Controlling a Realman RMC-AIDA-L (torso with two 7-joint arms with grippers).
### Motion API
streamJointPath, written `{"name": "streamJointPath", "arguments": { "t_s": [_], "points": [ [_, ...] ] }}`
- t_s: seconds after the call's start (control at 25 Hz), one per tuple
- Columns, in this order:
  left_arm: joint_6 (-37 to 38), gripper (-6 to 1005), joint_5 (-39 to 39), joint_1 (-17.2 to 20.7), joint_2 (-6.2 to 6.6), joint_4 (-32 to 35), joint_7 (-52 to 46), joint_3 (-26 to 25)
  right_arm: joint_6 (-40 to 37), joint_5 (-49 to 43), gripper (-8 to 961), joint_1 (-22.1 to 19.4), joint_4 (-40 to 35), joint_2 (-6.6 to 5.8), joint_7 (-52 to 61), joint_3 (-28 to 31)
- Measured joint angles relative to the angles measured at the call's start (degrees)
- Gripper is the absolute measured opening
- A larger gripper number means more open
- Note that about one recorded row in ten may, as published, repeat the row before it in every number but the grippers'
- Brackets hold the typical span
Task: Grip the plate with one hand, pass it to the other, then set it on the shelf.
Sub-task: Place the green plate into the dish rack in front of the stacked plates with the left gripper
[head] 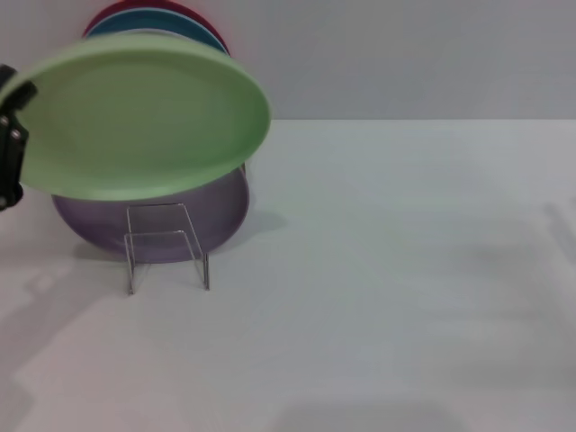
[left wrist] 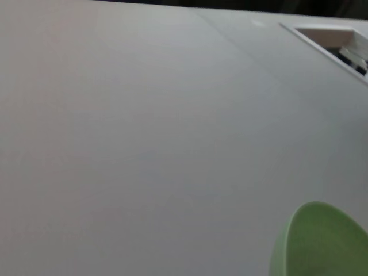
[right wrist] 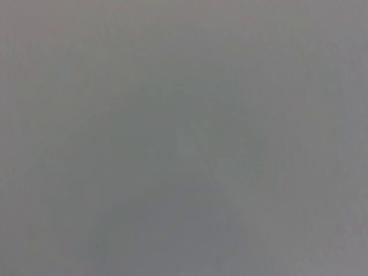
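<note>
Held up in the air at the left of the head view: the round, shallow, matte pale mint-green plate [head: 139, 117], tilted, hollow face turned toward the camera. Pinched at its left rim by the black two-finger left gripper [head: 11, 135], jaws clamped on the plate's edge, though only a sliver of the black fingers shows at the frame's border. Seen again in the left wrist view as a green curved edge [left wrist: 322, 241] low in the corner, above bare white table [left wrist: 144, 144].

Looks light and rigid, probably plastic; no sag at the free side despite a one-sided hold. Matte skin, so likely decent friction, but a thin rim gives little bite and the long overhang will lever against the pads. Best taken at the rim, opposite the present grip, on the free right edge [head: 261, 121], for the hand-over.

Even pale green all over, smooth, no pattern, low upturned lip.

Just below and behind it: a lilac-purple plate [head: 225, 216] propped upright, and a teal plate [head: 193, 27] and a dark red plate [head: 117, 11] peeking above. In front of the purple one, the small metal wire plate stand [head: 166, 247], a bent thin-wire frame standing on the white table [head: 387, 297], unoccupied.

Right gripper nowhere in sight; its wrist view only blank grey. Hand-over apparently not yet made.
</note>
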Motion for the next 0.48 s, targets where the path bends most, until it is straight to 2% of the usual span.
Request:
{"name": "streamJointPath", "arguments": {
  "t_s": [0.12, 0.48],
  "points": [
    [0.09, 76, 0.01, -0.63, -0.83, 1.81, 2.07, 0.29, 0.44, -0.05, 537, 0.00, 0.00, -0.02, -0.02, 0.00],
    [-0.63, 77, 0.04, -2.44, -1.75, 5.03, 4.56, 1.53, 1.46, -0.13, 538, -0.24, 0.00, -0.02, -0.21, 0.04]
  ]
}}
